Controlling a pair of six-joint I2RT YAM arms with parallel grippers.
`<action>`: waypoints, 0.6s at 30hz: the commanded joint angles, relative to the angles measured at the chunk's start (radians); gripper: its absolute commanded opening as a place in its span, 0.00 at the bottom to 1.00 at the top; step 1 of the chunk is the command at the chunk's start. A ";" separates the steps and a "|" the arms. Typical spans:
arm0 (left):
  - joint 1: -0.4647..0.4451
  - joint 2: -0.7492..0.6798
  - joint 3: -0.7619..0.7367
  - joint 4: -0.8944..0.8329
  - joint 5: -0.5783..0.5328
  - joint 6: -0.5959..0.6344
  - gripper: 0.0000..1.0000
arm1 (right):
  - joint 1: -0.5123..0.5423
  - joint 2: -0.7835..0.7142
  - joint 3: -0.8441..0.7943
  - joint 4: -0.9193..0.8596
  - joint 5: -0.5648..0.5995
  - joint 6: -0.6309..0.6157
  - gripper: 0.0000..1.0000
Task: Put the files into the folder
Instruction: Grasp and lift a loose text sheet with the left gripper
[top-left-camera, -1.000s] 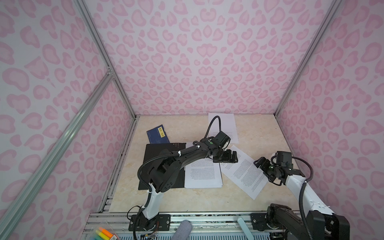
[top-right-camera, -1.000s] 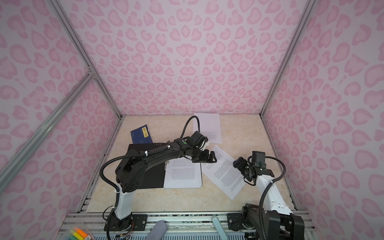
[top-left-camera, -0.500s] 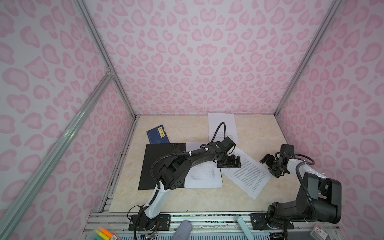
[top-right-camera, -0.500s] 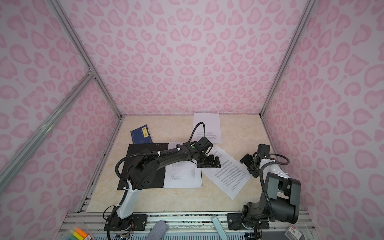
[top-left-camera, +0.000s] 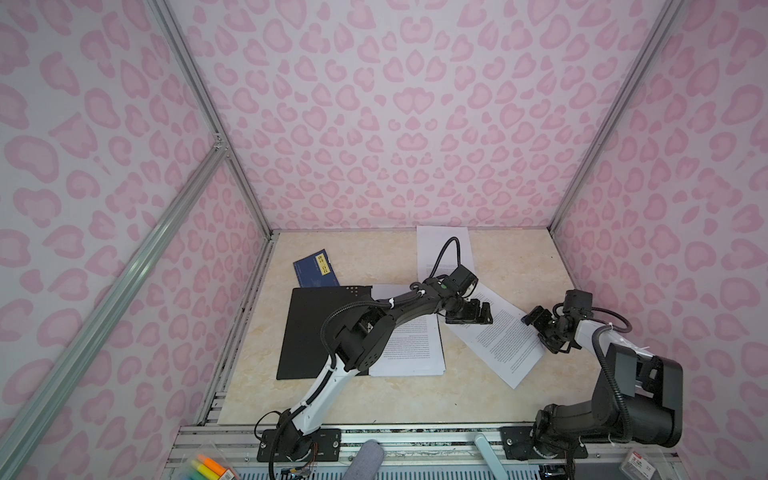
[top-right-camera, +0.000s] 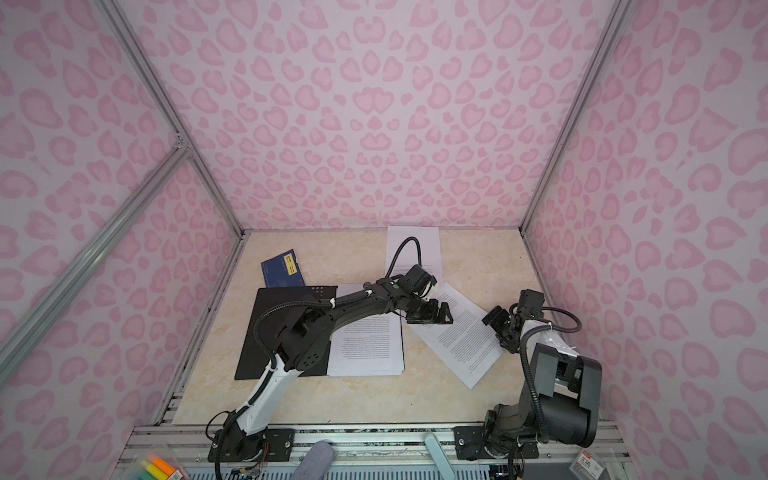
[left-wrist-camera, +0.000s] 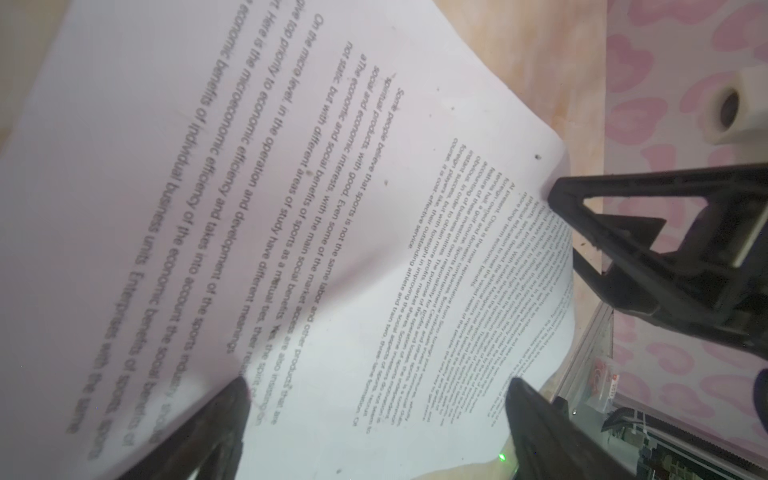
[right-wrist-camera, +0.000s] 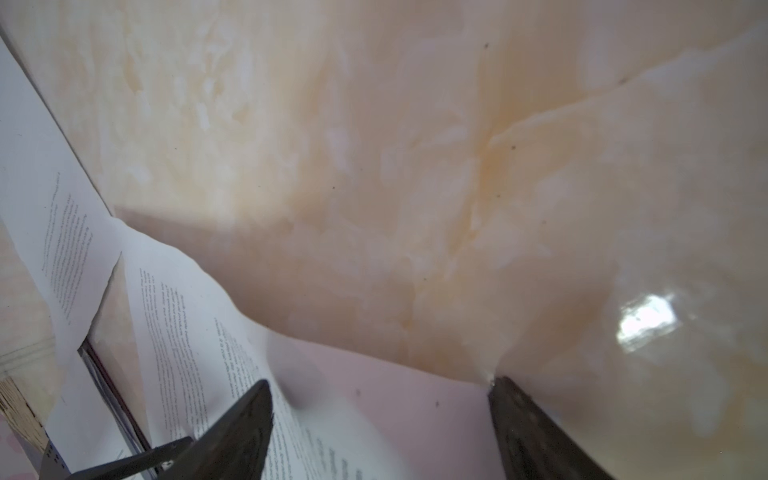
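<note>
The files are lying in three places on the table. A stack is resting on the right side of the folder, which is lying open and flat at the left of the table with its black inside facing up. A skewed sheet is lying just right of the stack. A third sheet is lying against the back wall.

The left gripper is hovering over the skewed sheet's far-left part with its jaws wide apart, holding nothing. The right gripper is sitting at that sheet's right edge with its jaws apart, straddling the raised paper edge. One fingertip is touching the paper.

A blue booklet is lying at the folder's far edge.
</note>
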 joint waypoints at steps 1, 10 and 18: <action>0.016 0.035 -0.001 -0.118 -0.094 0.047 0.97 | 0.033 0.008 -0.043 -0.033 -0.209 0.005 0.85; 0.046 0.012 -0.030 -0.183 -0.088 0.181 0.97 | 0.116 0.022 0.053 0.150 -0.351 0.012 0.88; 0.046 0.013 -0.062 -0.182 -0.055 0.225 0.98 | 0.111 0.072 0.148 0.199 -0.413 0.010 0.93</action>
